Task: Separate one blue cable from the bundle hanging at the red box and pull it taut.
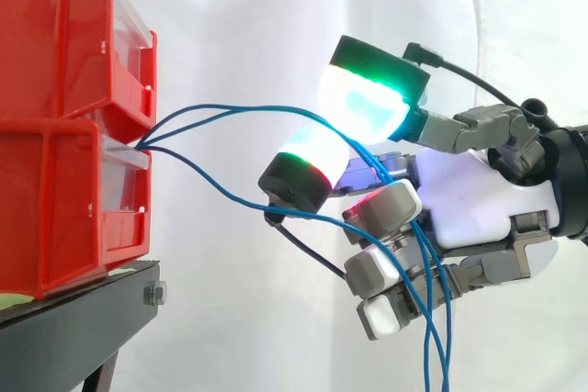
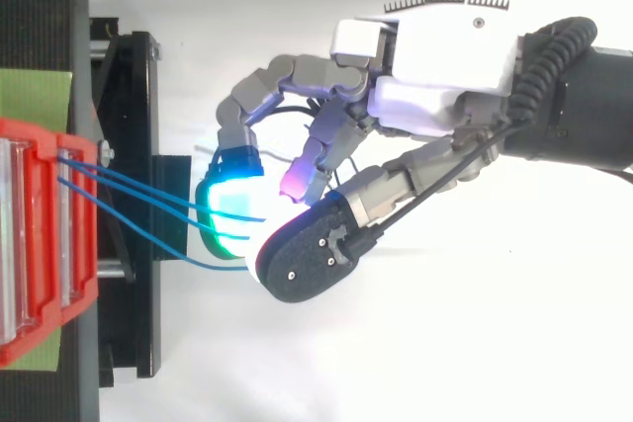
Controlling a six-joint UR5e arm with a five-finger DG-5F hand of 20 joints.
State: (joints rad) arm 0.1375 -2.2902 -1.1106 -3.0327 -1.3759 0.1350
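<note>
Three thin blue cables [image 1: 230,109] come out between the two stacked red bins [image 1: 55,218] at the left. My hand [image 1: 478,199] reaches in from the right, about a hand's width from the bins. Its green-glowing thumb pad [image 1: 363,103] and a cyan fingertip pad [image 1: 308,164] are curled together, and the two upper cables run into the pinch between them. The lowest cable [image 1: 220,192] sags under that fingertip and passes along the other curled fingers. Behind the fingers the cables hang down [image 1: 441,346] out of view. From above, the hand [image 2: 445,56] meets the cables [image 2: 148,193] beside the stand.
The red bins [image 2: 40,244] sit on a black stand [image 1: 83,319] with a bolt at its corner. A white curtain forms the background. Open space lies below and to the right of the stand.
</note>
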